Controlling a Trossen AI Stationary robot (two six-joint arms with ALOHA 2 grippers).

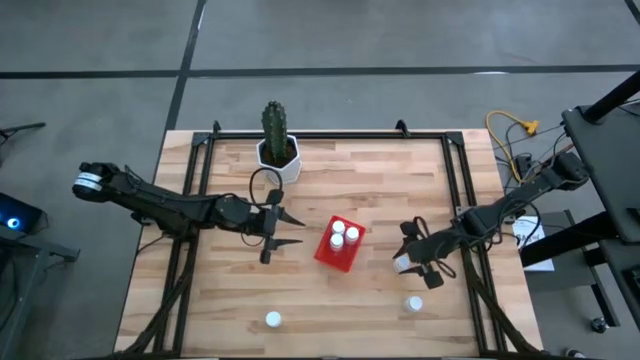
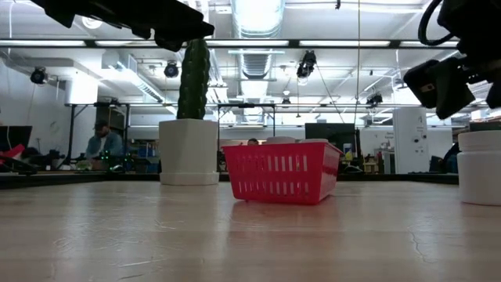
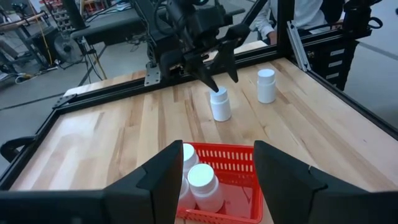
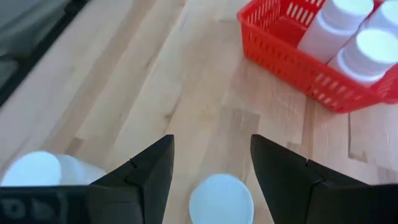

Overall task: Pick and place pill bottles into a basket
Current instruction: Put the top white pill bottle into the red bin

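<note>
The red mesh basket (image 1: 340,243) sits mid-table with three white pill bottles (image 1: 345,234) standing in it. It also shows in the low view (image 2: 282,172). My left gripper (image 1: 280,228) is open and empty just left of the basket. My right gripper (image 1: 408,262) is open and points down over a standing bottle (image 3: 220,104). Its fingers stand on either side of that bottle's cap (image 4: 221,198), and I see no touch. A second bottle (image 1: 414,302) stands near it on the table, and a third (image 1: 273,319) stands near the front edge.
A white pot with a green cactus (image 1: 277,150) stands at the far edge, left of centre. Black frame rails (image 1: 455,190) run along the table's sides. Bare wood lies between the basket and the loose bottles. People and benches show in the room behind the table.
</note>
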